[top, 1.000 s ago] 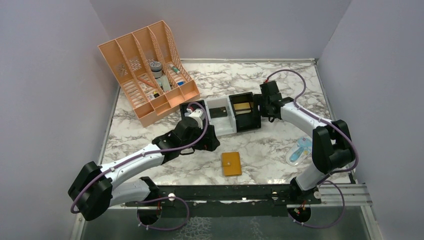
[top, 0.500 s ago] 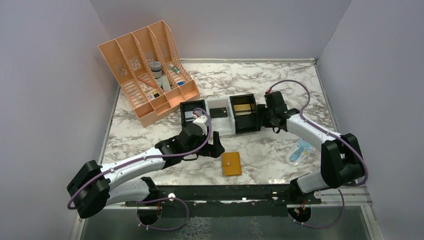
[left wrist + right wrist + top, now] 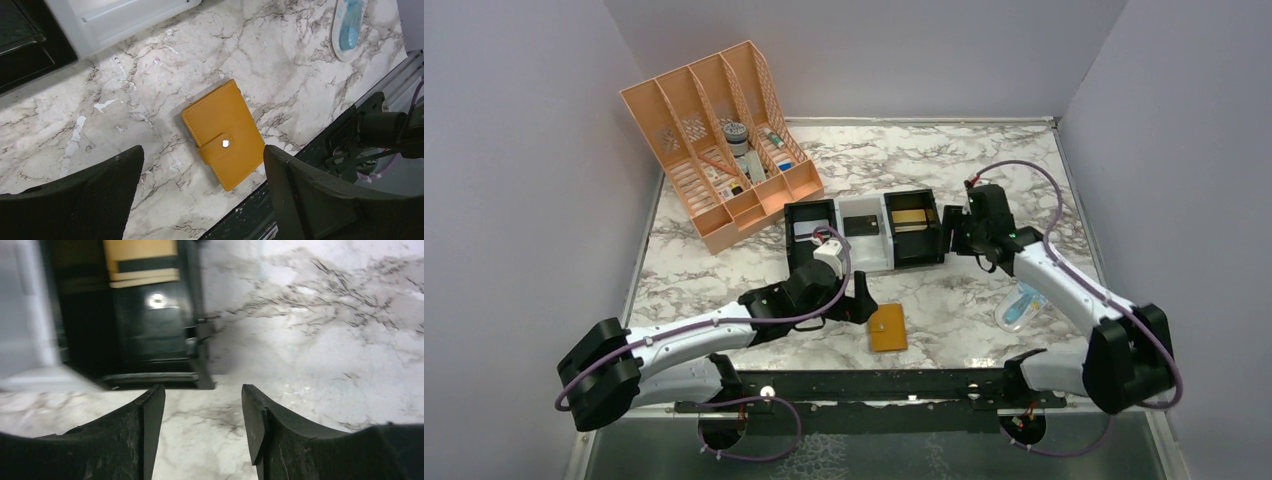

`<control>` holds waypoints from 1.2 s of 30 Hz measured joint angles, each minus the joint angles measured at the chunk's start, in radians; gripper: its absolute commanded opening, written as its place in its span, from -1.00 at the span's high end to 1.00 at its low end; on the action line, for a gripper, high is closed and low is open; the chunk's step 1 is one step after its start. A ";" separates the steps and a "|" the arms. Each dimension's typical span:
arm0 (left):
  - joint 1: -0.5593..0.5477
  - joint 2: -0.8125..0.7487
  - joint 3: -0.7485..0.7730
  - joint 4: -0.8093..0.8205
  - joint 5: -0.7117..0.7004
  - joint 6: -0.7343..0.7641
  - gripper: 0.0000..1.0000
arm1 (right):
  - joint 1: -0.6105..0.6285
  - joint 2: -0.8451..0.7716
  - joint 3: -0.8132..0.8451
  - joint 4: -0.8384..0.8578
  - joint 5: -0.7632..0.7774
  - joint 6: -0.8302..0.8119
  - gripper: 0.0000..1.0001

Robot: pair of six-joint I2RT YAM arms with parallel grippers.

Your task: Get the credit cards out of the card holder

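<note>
The card holder is seen shut and snapped on the counter, at about four o'clock of the left end effector, whose jaws are spread wide and empty. The right end effector is likewise spread, empty. The holder should be straddled squarely and the snap freed first.

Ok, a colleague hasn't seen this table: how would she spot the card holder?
Start at the near edge of the marble table, just beyond the black rail. The card holder lies flat there, closed, by the left gripper. It is mustard-tan with a silver snap on its tab, unlike the clear-blue packet to its right.
</note>
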State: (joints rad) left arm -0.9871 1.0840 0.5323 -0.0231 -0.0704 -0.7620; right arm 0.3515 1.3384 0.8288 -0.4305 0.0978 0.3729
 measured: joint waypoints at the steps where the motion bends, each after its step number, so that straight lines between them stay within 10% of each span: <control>1: -0.008 0.006 0.000 0.006 -0.008 -0.003 -0.80 | 0.000 -0.035 -0.004 0.005 -0.023 0.008 -0.18; 13: -0.215 0.249 0.086 0.029 -0.167 -0.029 -0.47 | 0.023 -0.267 -0.483 0.301 -0.595 0.259 0.14; 36: -0.343 0.543 0.315 -0.113 -0.412 -0.011 0.39 | 0.095 -0.260 -0.567 0.354 -0.705 0.285 0.06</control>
State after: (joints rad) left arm -1.3296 1.6268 0.8478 -0.1364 -0.4820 -0.7727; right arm 0.4461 1.0782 0.2619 -0.0761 -0.6071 0.6575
